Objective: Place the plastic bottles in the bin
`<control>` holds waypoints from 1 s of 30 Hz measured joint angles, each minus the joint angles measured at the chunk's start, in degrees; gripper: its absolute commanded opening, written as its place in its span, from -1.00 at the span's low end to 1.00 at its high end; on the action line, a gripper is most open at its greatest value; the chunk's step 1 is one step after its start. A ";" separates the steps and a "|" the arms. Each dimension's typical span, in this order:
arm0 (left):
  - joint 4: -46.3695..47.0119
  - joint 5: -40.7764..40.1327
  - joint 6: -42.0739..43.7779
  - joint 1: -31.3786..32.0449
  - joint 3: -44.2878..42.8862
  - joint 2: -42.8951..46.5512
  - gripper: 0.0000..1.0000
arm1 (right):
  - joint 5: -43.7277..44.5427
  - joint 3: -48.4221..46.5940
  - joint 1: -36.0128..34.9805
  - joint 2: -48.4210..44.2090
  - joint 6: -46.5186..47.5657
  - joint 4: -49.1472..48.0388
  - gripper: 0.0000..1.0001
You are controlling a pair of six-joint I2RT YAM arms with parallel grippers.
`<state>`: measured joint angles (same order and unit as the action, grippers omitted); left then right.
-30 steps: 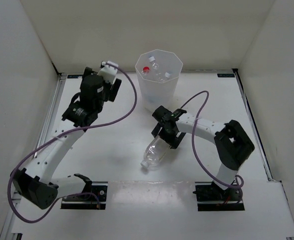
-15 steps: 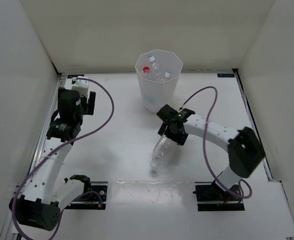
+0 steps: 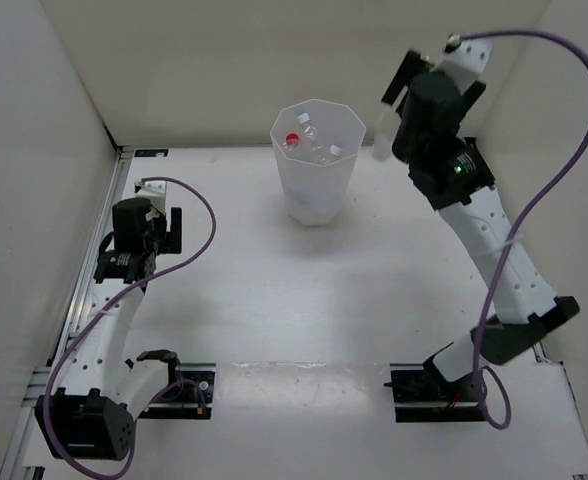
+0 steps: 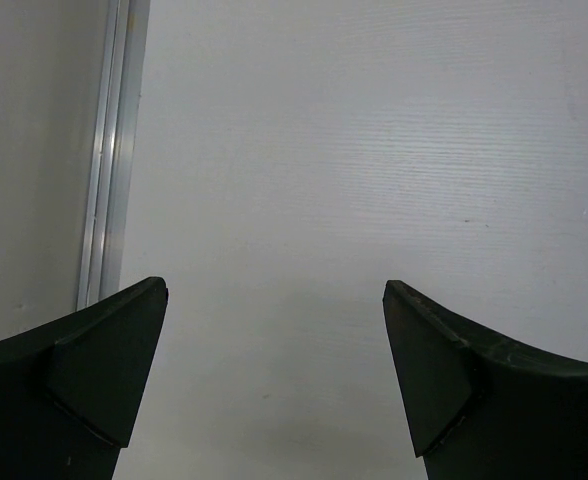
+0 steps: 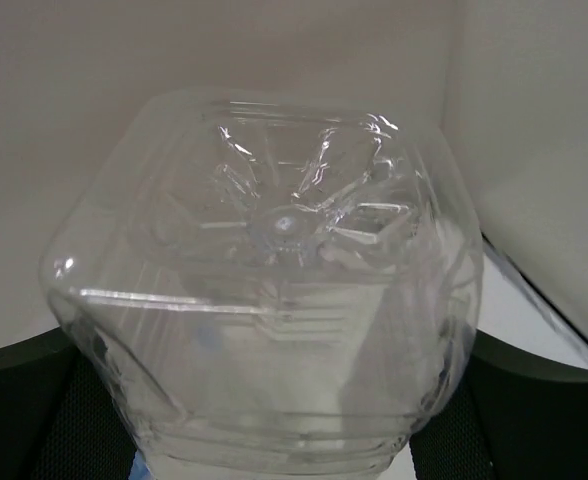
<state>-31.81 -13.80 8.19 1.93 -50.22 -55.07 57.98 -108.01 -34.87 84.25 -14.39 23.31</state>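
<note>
The translucent white bin (image 3: 317,190) stands at the back middle of the table. Inside it show a red-capped bottle (image 3: 292,139) and two white-capped clear bottles (image 3: 307,121). My right gripper (image 3: 389,118) is raised high, to the right of the bin's rim, shut on a fat clear ribbed bottle (image 3: 381,130). In the right wrist view that bottle (image 5: 274,300) fills the frame, base towards the camera, between the dark fingers (image 5: 29,400). My left gripper (image 3: 152,228) is open and empty, low over the table's left side; the left wrist view (image 4: 274,330) shows only bare table between its fingers.
White walls enclose the table on the left, back and right. An aluminium rail (image 4: 114,150) runs along the left edge. Purple cables (image 3: 564,90) loop off both arms. The arm bases (image 3: 169,385) sit at the near edge.
My right arm lifted the ribbed bottle off the table middle and swung it up and back, to the right of the bin. My left arm drew back and down to the left.
</note>
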 measured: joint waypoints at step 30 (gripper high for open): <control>-1.20 7.50 -3.13 -4.76 1.73 -0.22 1.00 | -26.86 -16.13 0.63 22.01 13.60 -4.46 1.00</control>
<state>-33.01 -6.31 5.06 -2.83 -48.49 -55.29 31.11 -124.14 -34.24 106.26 -0.80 18.85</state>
